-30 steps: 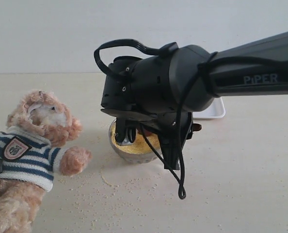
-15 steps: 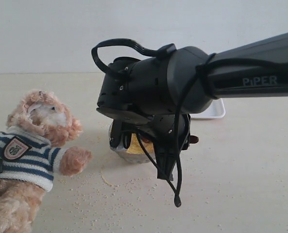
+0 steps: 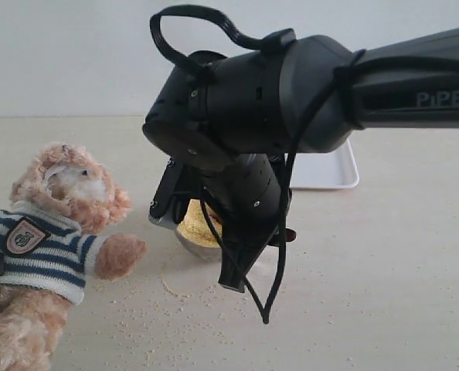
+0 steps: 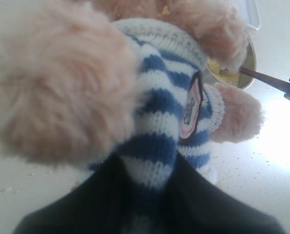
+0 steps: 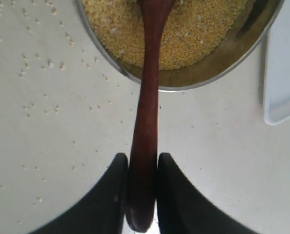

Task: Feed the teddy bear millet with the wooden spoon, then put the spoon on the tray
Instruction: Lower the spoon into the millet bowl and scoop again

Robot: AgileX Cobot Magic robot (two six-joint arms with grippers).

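Scooping stage, by the look of it.

Exterior view: black right arm hangs over a round steel bowl heaped with fine yellow millet. Loose grains speckle the pale tabletop in front. A fluffy light-brown teddy bear in a navy-and-white striped shirt lies left of the bowl, one paw near the rim but apart from it. A flat white rectangular tray sits behind the bowl; the part in view is bare.

Left wrist view: left gripper appears clamped on the bear's striped torso, a dark finger on either side of the shirt.

Right wrist view: right gripper is pinched narrowly on the slim handle of the small dark reddish-brown wooden spoon, close to the handle's end. The spoon's bowl end runs into the millet heap and out of frame.

Judgement: loading in hand. Feeding the bear and setting the spoon on the tray are both left.
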